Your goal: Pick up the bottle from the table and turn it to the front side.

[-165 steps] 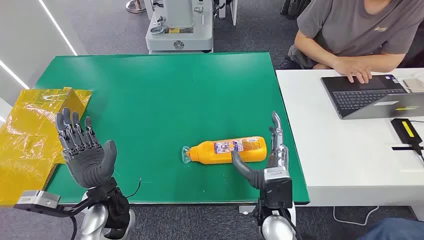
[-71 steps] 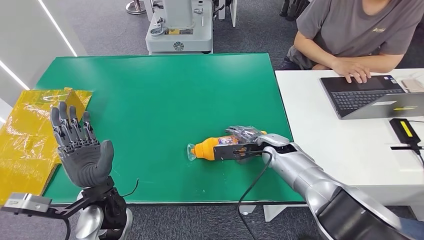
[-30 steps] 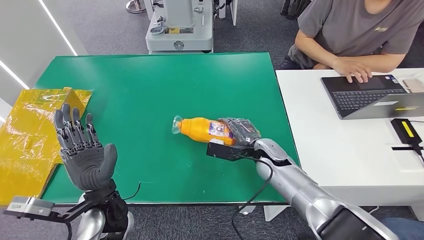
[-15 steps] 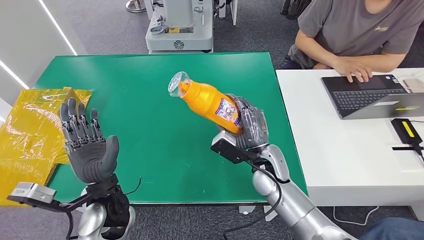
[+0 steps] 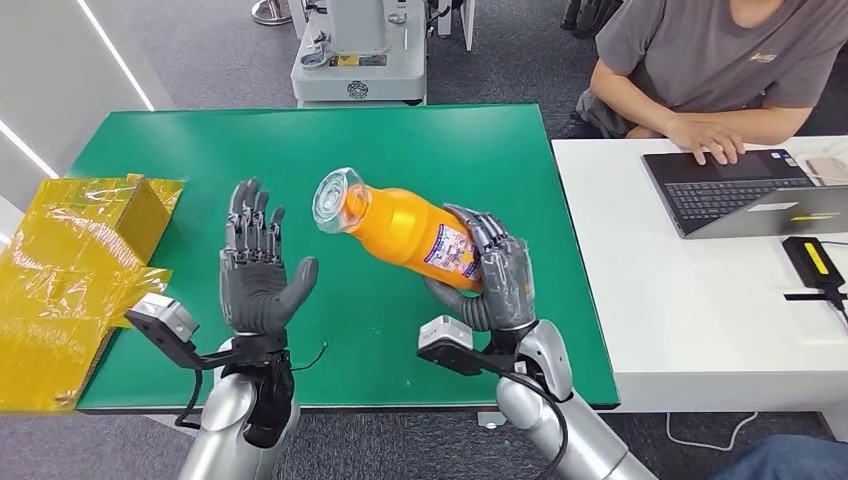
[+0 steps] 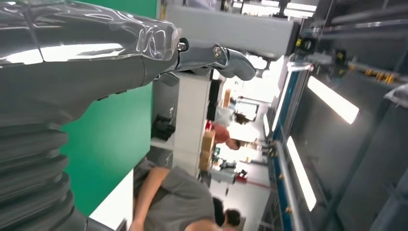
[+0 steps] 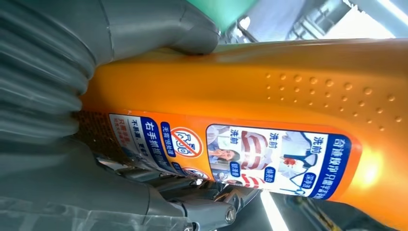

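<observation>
An orange bottle with a clear cap and a printed label is lifted above the green table, tilted, its cap end toward the left. My right hand grips its lower body, fingers wrapped around the label. The right wrist view shows the bottle close up, label facing the camera, the hand closed around it. My left hand is raised beside the cap, palm toward my head camera, fingers spread and holding nothing. The left hand also appears in the left wrist view, stretched out.
A box covered in yellow tape lies over the table's left edge. A white desk with a laptop stands to the right, where a person sits typing. A grey machine stands behind the table.
My right hand has tipped the lifted bottle lower and drawn it nearer. My left hand has swung right from the table's left edge to just beside the cap.
</observation>
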